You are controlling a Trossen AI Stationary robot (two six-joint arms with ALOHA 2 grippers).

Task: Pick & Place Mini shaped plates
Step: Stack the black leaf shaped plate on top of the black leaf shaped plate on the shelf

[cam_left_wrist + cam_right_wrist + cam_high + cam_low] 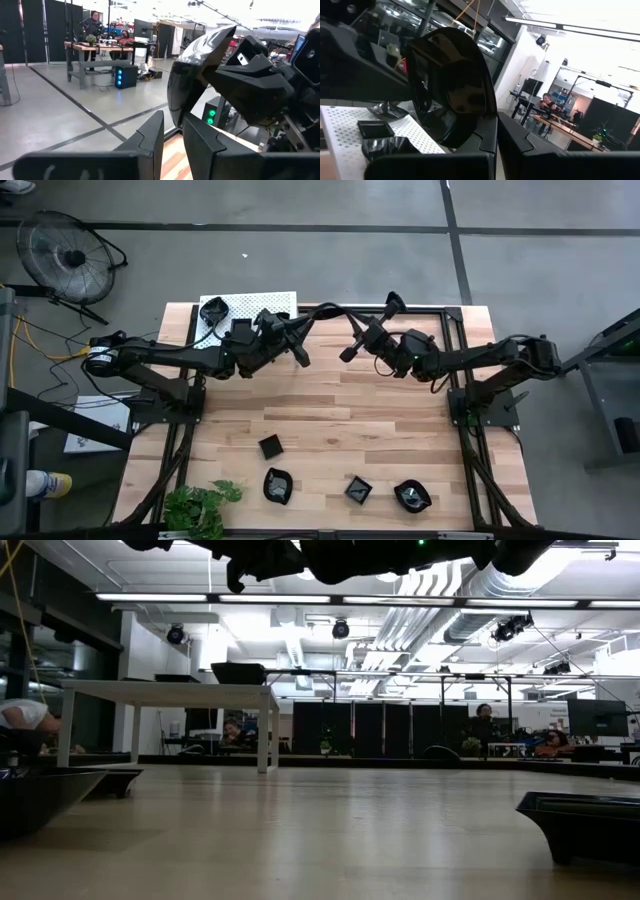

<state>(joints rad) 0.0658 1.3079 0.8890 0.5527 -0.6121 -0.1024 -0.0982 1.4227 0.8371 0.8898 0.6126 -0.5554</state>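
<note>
My right gripper (pixel 348 353) is high over the table's far middle, shut on a glossy black mini plate (pixel 450 85). That plate also shows in the left wrist view (pixel 192 75). My left gripper (pixel 300 358) faces it from the table's left, its fingertips at the plate's rim. Its fingers (pixel 150 140) stand a narrow gap apart with the plate's edge between them. Several more mini plates lie flat near the table's front edge: a square one (pixel 270 446), a wavy one (pixel 278 485) and others (pixel 358 489). Three more (pixel 213 307) sit on the white perforated shelf (pixel 262 304). My right gripper pinches the plate's rim (pixel 489 116) between its two fingers. The fingers come roughly level from the table's right. The plate stands on edge above the fingers, lifted far clear of the table, its edge turned toward my left gripper.
A small green plant (pixel 200 505) stands at the table's front left corner. In the low view two plates sit close to the camera, at the left (pixel 50 795) and at the right (pixel 580 825). Bare wood (pixel 330 415) lies between the arms and the front row of plates.
</note>
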